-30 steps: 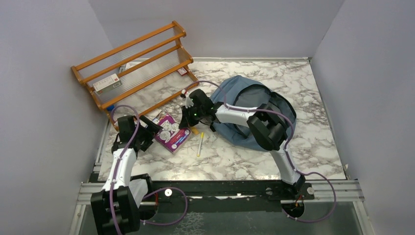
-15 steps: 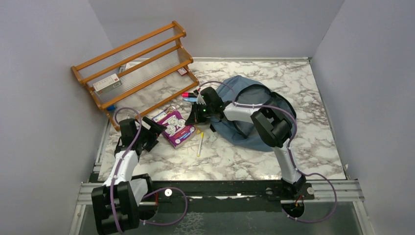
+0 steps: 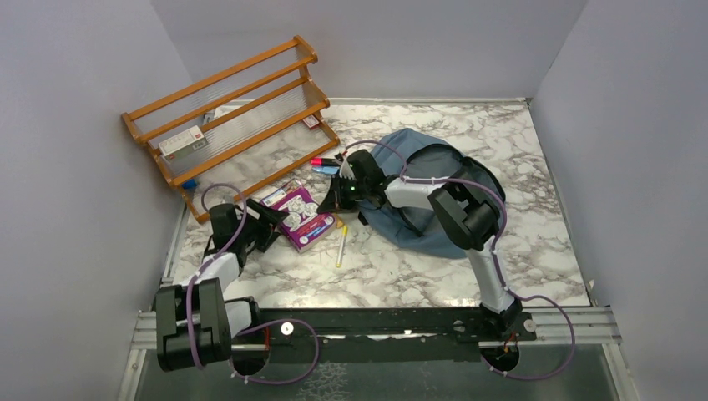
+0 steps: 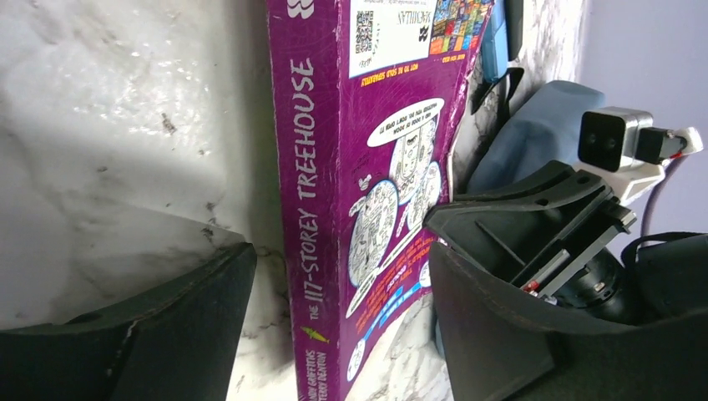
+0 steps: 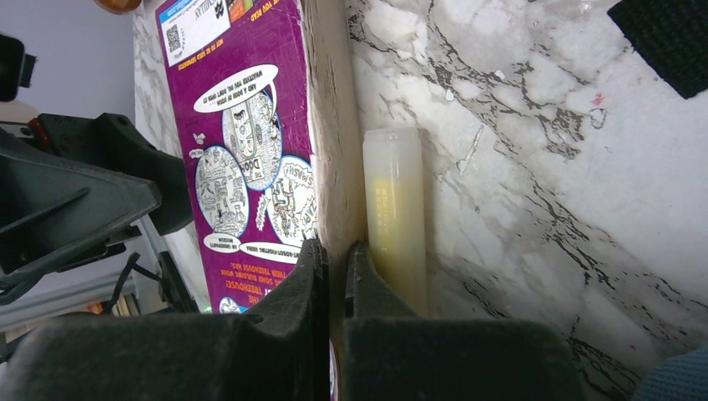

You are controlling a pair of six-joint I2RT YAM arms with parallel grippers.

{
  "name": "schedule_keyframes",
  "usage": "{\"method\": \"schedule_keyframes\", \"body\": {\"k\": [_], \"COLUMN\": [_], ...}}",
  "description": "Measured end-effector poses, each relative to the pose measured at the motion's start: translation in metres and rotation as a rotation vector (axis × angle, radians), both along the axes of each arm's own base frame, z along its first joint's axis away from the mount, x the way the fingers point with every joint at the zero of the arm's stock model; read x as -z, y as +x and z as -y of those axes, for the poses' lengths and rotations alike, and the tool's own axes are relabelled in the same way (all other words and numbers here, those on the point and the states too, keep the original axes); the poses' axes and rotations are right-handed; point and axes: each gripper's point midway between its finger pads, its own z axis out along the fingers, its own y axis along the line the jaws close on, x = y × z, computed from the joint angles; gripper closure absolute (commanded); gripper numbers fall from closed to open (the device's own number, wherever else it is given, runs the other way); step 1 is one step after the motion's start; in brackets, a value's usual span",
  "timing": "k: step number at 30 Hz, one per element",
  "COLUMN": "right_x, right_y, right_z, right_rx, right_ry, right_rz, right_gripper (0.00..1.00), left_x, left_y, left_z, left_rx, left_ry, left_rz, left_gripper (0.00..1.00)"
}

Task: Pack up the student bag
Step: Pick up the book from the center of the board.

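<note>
Student bag: lying slumped on the marble surface, just off its middle toward 3 o'clock, gaping open and showing dark lining, with the right arm reaching across its front edge.

Wooden rack: leaning in the surface's 10 o'clock corner, carrying a small red-and-white box on a middle shelf.

Purple book: lying at 9 o'clock of the bag, sitting between the two end effectors, and showing its "117-Storey Treehouse" spine to the left wrist camera.

Left end effector: sitting at the book's 9 o'clock side, fingers standing apart and straddling the spine, not visibly clamping it.

Right end effector: sitting at the book's 2 o'clock corner, fingers pressed together with their tips lying against the page edge. Not possible to tell whether they are pinching anything.

Yellow tube: lying flat on the surface just beside the page edge, next to the right fingertips.

White-and-yellow pen: lying at 5 o'clock of the book, apart from it.

Red-and-black pen: lying at 12 o'clock of the book, near the rack's foot.
</note>
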Motion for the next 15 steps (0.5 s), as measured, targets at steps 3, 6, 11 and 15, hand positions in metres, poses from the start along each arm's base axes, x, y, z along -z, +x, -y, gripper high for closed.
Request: {"method": "schedule_keyframes", "body": {"k": [3,6,11,15], "right_x": [-0.001,-0.002,-0.003,-0.002], "right_y": [0.0,0.0,0.0,-0.001], "right_z": [0.001,0.001,0.002,0.003], "right_rx": [0.0,-0.004,-0.013,-0.021], "right_ry": [0.014,0.021,0.03,0.036], "right_rz": [-0.006,-0.011,-0.018,-0.028], "right_gripper": [0.99,0.99,0.99,0.99], "left_x": [0.001,0.002,0.0,0.0], "left_y": [0.005,0.01,0.016,0.022], "left_z": [0.004,0.008,0.018,0.027], "left_rx": [0.004,0.014,0.059,0.101], "left_ry": [-0.018,-0.03,-0.042,-0.048], "left_rz": [0.01,0.024,0.052,0.052], "left_gripper": [0.26,0.26,0.3,0.4]}}
